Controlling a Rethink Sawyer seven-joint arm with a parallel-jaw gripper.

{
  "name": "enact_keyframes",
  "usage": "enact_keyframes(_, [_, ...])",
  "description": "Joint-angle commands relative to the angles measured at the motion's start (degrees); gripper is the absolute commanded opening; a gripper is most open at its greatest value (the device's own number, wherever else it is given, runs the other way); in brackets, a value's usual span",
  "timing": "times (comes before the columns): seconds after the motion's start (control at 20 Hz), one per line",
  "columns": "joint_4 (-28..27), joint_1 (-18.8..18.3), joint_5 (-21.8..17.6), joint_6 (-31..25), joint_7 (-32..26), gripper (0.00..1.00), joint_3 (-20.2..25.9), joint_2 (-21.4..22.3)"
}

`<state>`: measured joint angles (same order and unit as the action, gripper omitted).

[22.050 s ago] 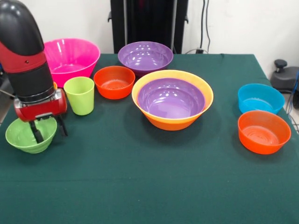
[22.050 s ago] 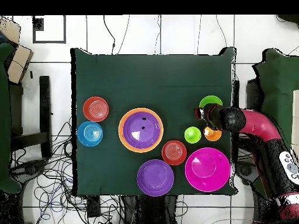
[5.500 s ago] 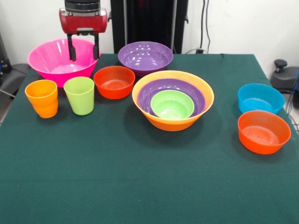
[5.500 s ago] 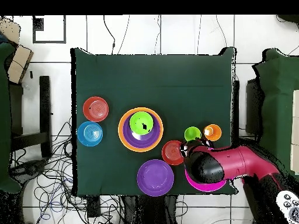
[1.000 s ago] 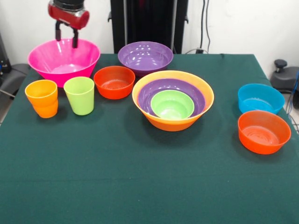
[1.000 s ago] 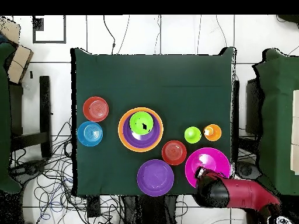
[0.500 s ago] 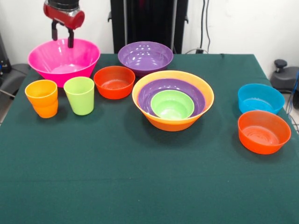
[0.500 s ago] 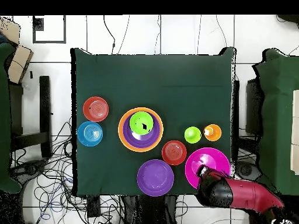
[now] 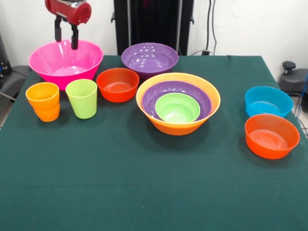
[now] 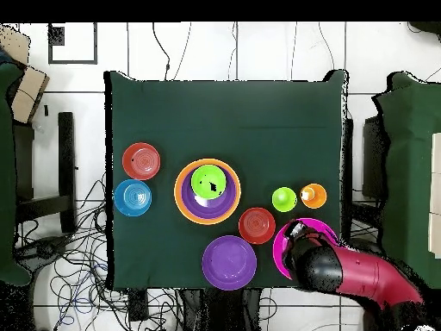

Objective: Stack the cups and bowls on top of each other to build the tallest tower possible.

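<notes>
Gripper (image 9: 66,39) above the pink bowl (image 9: 66,62), over its near rim, fingers apart, nothing between them. Probably lined up to straddle that rim for a pinch lift; thin wall suits a rim grab better than a grip across the full width.

Tower (image 9: 178,102) at table centre: yellow-orange bowl (image 9: 211,103) outermost, purple bowl (image 9: 199,96) nested in it, small green bowl (image 9: 177,107) innermost. Nested by shrinking size, so low so far, not tall.

Relative to the tower, front view: second purple bowl (image 9: 149,58) just behind, loose. Red-orange bowl (image 9: 118,84) just to the left, near the pink bowl. Green cup (image 9: 82,98) further left, upright, mouth up. Orange cup (image 9: 44,101) beside it, leftmost, also upright. Blue bowl (image 9: 268,101) well to the right, second red-orange bowl (image 9: 271,135) just in front of the blue one.

Overhead: arm covering much of the pink bowl (image 10: 327,230).

Judgement: early stage, most pieces unstacked. Pink bowl wider than the green one, so sitting on top would need care; risk of slipping off a rim pinch.
</notes>
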<state>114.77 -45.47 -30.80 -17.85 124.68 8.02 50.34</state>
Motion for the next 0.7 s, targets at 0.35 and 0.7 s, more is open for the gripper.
enact_keyframes(0.35, [-0.5,1.5,1.1,5.2,2.6,1.00,4.5,-9.1])
enact_keyframes(0.7, [1.3,2.6,-1.1,11.5,4.1,1.00,1.8,-12.0])
